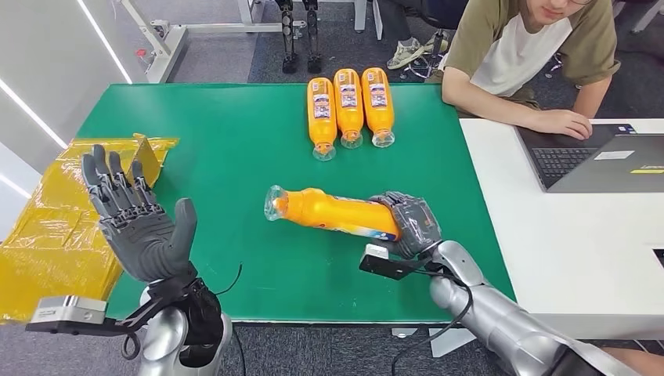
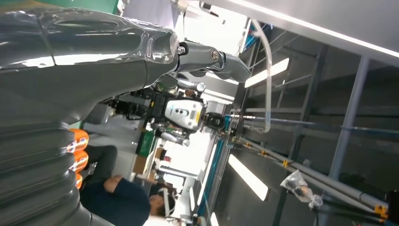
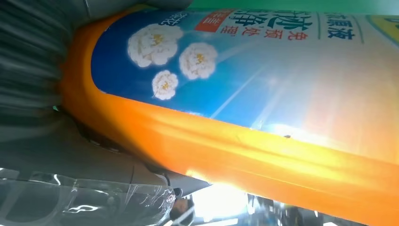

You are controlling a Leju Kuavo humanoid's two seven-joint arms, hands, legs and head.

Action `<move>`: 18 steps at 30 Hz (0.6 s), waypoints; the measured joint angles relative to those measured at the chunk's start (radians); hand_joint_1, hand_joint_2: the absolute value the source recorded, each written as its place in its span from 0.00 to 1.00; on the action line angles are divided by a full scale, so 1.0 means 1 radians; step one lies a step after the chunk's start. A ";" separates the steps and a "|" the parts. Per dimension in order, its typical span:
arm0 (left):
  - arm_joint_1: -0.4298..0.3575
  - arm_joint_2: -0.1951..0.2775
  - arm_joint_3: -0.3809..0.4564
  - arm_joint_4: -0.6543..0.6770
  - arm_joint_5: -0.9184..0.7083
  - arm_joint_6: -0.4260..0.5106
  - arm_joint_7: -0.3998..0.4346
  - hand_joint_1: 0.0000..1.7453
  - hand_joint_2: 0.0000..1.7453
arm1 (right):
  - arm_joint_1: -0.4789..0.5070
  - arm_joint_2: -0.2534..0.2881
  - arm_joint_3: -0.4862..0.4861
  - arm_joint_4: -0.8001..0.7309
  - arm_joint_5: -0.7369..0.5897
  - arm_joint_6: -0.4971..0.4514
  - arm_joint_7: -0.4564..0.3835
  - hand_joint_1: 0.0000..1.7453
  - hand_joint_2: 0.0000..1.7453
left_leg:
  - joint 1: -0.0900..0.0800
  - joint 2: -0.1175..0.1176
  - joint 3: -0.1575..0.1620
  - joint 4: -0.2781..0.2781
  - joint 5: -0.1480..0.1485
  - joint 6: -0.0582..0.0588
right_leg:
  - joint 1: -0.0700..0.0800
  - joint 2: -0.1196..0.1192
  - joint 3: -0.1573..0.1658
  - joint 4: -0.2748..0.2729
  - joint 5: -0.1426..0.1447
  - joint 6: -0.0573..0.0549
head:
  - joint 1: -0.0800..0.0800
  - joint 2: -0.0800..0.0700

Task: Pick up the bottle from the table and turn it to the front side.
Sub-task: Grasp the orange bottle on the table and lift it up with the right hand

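Observation:
An orange bottle with a clear cap lies across the middle of the green table, cap pointing left. My right hand grips its base end. The right wrist view shows the bottle close up, its blue flowered label turned towards the camera. My left hand is raised at the table's near left corner, palm up and fingers spread, holding nothing; its grey thumb fills much of the left wrist view.
Three more orange bottles lie side by side at the table's far edge. A yellow-taped cardboard box sits to the left. A person leans on a white desk with a laptop at the right.

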 joint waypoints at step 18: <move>-0.114 -0.033 -0.014 0.421 0.042 -0.332 0.001 0.00 1.00 | 0.103 0.284 -0.364 -0.057 0.100 -0.037 -0.175 1.00 1.00 | 0.000 0.002 0.000 0.000 0.000 0.000 | 0.000 0.002 -0.001 0.000 0.000 0.000 | 0.000 0.000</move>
